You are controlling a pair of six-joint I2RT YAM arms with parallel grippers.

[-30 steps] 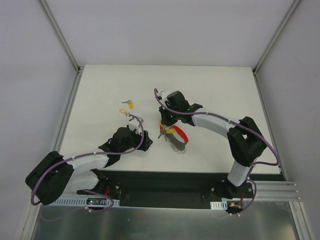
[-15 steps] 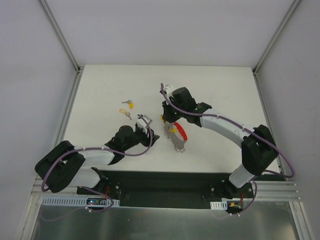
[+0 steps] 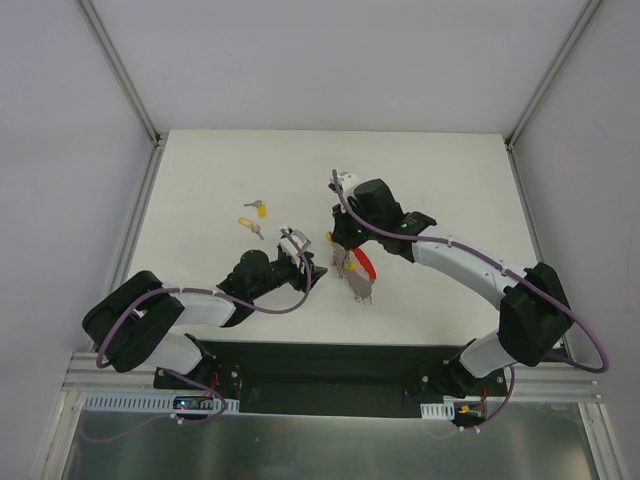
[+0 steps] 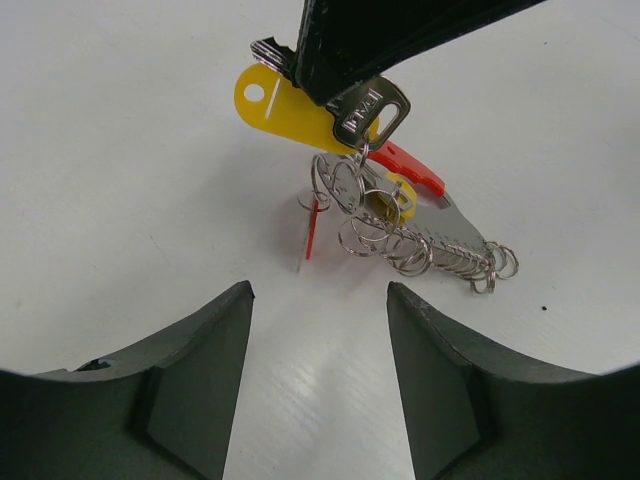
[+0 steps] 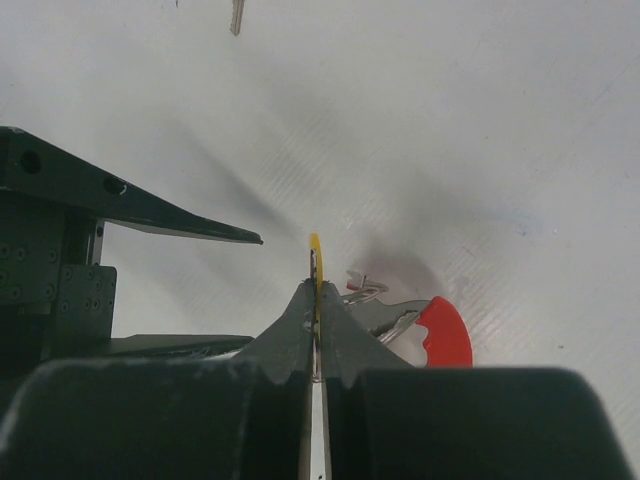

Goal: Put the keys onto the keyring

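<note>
The left arm [image 3: 215,300] is sliding to the right over the counter [image 3: 450,180], so its jaws, which are now about half open after narrowing and are holding nothing, are pointing at the keyring [image 4: 420,245] from near instead of from well apart. The right jaws are staying pressed shut on a key [image 4: 290,100] with a yellow head, holding it hooked on the keyring, whose red clip and rings are hanging above the counter. We are judging that the threading is only beginning, because two more keys [image 3: 261,208] are lying apart, untouched.
</note>
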